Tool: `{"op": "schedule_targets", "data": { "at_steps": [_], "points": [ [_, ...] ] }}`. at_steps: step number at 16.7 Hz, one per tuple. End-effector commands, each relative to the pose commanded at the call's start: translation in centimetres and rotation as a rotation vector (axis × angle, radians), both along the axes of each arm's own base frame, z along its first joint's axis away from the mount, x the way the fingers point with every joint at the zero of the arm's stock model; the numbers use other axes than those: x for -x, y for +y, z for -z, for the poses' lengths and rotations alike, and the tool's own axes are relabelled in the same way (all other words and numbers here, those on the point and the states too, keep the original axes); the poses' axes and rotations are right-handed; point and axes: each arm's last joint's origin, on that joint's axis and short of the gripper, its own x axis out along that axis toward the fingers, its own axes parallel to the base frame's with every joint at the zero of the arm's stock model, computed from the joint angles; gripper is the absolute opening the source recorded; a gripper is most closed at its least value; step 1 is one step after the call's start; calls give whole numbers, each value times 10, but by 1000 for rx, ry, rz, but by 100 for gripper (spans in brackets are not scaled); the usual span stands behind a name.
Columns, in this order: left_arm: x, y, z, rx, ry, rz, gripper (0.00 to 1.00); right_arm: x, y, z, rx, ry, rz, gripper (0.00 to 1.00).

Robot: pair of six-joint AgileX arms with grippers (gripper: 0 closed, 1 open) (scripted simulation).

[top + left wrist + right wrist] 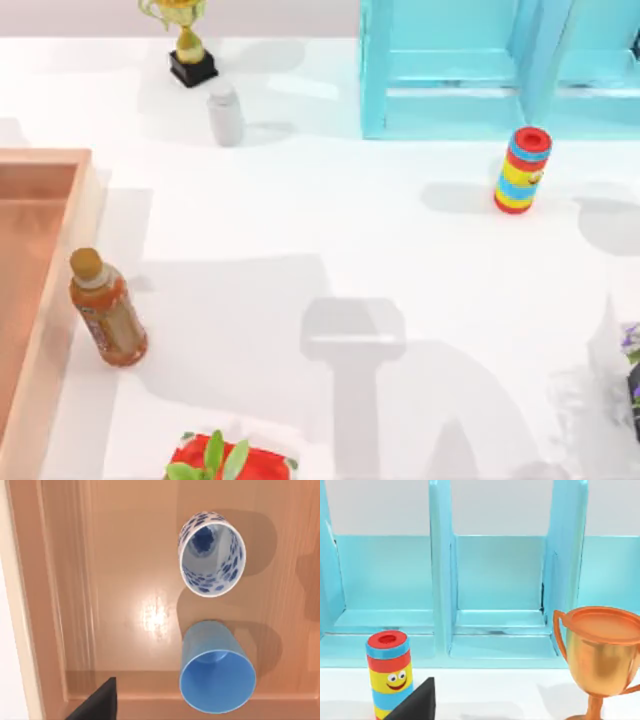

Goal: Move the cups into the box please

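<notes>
**A:** Two cups, both sitting upright inside the shallow orange-brown wooden box [125,555] as seen from the left wrist view: the white ceramic cup with blue floral pattern [212,554] and the plain blue tapered plastic tumbler [217,670]. They're just beside each other, not touching, and the blue one is right up against one rim.

**B:** Yep, and from the top view the box [40,300] hugs the left edge of the white worktop [330,250]. What about the end effectors?

**A:** Left end effector [97,705] hangs above the box; only a dark sliver of it shows, so I can't tell if it's released or clenched. Same for the right end effector [415,702], which faces the turquoise cabinet [495,580], with the red-yellow-blue striped cylinder with a smiley face [389,672] and a golden trophy [600,655] in front.

**B:** Also on the worktop: a brown tea bottle [105,310] just beside the box, and a small white-grey bottle [225,113].
</notes>
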Motion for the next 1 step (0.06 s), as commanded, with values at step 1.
{"op": "schedule_targets", "data": {
  "at_steps": [1],
  "points": [
    [0,0,-1,0,0,0,100,0,0,0,0,0,0,100]
  ]
}}
